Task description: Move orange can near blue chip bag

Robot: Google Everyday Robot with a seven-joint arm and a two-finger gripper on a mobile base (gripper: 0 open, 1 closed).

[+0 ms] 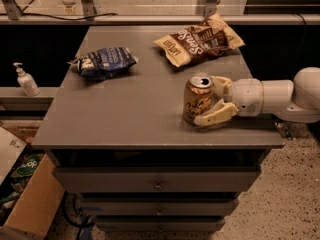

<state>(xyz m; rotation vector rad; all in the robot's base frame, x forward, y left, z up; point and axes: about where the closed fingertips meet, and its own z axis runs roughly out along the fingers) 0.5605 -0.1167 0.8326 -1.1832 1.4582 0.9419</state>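
The orange can [195,96] stands upright on the grey table [125,119], right of the middle and near the front. My gripper [206,101] reaches in from the right at can height. It is open, with one cream finger behind the can and the other finger [216,115] in front of it. The fingers straddle the can's right side. I cannot tell whether they touch it. The blue chip bag [104,61] lies flat at the table's back left, well apart from the can.
A brown and cream chip bag [200,43] lies at the back right, just behind the can. A soap pump bottle [25,80] stands on a ledge to the left. A cardboard box [25,204] sits on the floor at lower left. Drawers [157,184] are below the tabletop.
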